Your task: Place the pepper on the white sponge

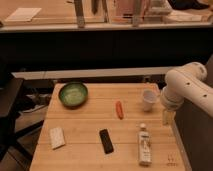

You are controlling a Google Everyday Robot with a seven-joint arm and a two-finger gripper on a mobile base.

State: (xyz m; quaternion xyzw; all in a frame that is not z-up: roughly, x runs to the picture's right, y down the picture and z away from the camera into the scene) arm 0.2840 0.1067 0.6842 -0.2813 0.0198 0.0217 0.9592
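Hand (168, 117) at right edge of desk (90, 125), spread, holding nothing, just right of white cup (148, 99). Pepper (119, 109) lies mid-desk, left of cup, apart from hand. White bottle (144, 145) lying front right, black block (106, 141) front centre. White sponge (57, 137) flat front left, well apart from pepper. Green bowl (73, 94) back left.

Pepper (119, 109) mid-table (85, 120), white sponge (57, 137) near-left, end effector (168, 118) prob. at rt edge.
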